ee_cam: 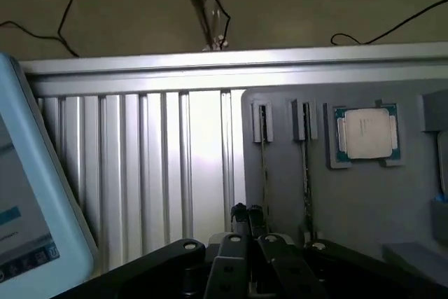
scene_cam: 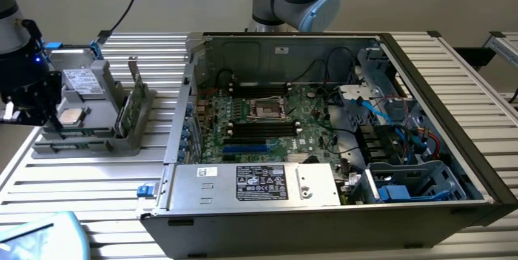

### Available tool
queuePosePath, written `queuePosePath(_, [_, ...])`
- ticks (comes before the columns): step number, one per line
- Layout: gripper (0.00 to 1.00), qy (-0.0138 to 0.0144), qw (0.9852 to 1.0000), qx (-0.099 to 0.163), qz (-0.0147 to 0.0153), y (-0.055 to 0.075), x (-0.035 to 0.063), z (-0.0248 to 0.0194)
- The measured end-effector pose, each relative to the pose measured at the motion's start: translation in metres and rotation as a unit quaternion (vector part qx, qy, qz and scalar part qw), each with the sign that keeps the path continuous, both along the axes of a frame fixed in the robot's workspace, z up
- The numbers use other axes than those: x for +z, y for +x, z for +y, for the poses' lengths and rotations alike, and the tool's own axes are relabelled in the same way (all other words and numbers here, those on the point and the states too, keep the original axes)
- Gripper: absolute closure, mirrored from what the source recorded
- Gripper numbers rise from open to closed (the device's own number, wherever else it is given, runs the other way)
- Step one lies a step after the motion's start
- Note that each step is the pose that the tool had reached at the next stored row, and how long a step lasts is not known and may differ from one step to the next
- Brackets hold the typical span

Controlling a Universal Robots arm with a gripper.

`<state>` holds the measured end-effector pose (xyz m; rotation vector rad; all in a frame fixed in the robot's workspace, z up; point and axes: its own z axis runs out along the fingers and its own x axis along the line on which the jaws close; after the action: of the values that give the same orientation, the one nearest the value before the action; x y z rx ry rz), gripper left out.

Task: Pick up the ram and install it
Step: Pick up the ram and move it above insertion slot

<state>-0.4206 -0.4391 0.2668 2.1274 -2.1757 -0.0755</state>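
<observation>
Ram [scene_cam: 124,117] standing on its long edge in a slot of the gray holder [scene_cam: 81,145], outside the open computer case [scene_cam: 324,233] on the exterior view's left, well apart from the motherboard [scene_cam: 312,105]. Propped upright by the slot, presumably to leave the top edge bare for a pinch from above. Just beside it, a taller green card [scene_cam: 142,97] with a metal bracket, likewise on edge. Farther toward the exterior view's left, a silver processor chip [scene_cam: 73,115] lying flat in its own recess. Narrow gap between the two boards, so probably little sideways room for fingers.

Gripper [ee_cam: 246,213] closed, tips together, nothing seen between them; at the holder's end near the processor chip, apart from the ram. Ahead of the tips in the wrist view, two thin strips [ee_cam: 263,166] set edge-on in holder slots; cannot tell the ram from the other there.

Holder resting on the slatted table [scene_cam: 89,181], close to the table's edge, floor beyond. Free air above the holder; case side wall rising near its other end. Inside the case, dark memory slots [scene_cam: 261,128] flanking the processor socket [scene_cam: 267,107]. Ram not yet installed.
</observation>
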Motion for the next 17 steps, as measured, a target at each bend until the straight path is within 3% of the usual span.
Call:
queuePosePath(3, [0.9, 0.0037, 0.9998, 0.018, -0.0079, 0.0001, -0.0003, -0.0001])
queuePosePath(6, [0.9, 0.0126, 0.9994, 0.029, -0.013, 0.0, -0.0005, 0.0])
queuePosePath(9, [0.9, 0.0227, 0.999, 0.036, -0.0143, 0.0, -0.0013, 0.0005])
queuePosePath(14, [0.9, 0.0344, 0.9984, 0.043, -0.0155, 0.0, -0.0042, 0.002])
queuePosePath(15, [0.9, 0.0361, 0.9983, 0.043, -0.0156, 0.0001, -0.005, 0.002])
queuePosePath(17, [0.9, 0.0368, 0.9983, 0.043, -0.0156, 0.0, -0.0063, 0.0021])
